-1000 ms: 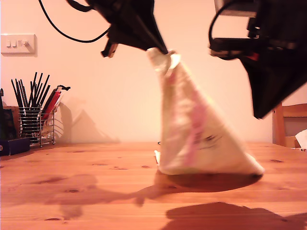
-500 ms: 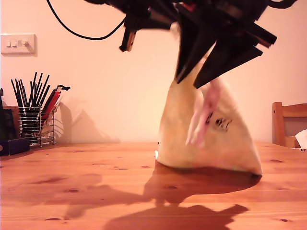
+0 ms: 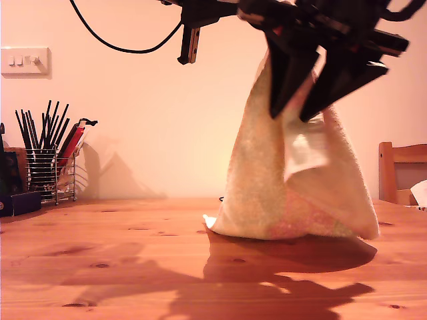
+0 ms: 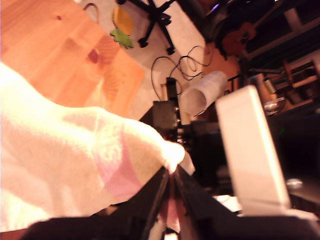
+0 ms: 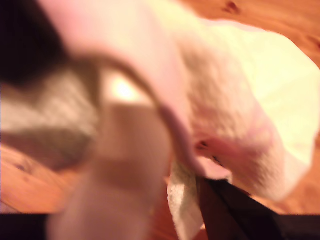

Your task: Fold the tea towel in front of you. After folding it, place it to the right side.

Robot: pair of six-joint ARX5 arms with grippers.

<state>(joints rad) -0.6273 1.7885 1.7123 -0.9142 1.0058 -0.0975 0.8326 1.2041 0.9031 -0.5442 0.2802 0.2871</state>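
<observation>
Soft cream-white terry tea towel [image 3: 267,180] now hangs as a tent, lower edge on the wooden surface [image 3: 100,260], label side turned since a second ago. First hand [image 4: 172,175] pinches one corner shut; second hand [image 5: 200,177] grips cloth too, so folding looks barely begun.

low exterior view at table [image 3: 100,267] level facing the wall, both wrist views close on the towel [image 3: 260,180], shared with it
</observation>
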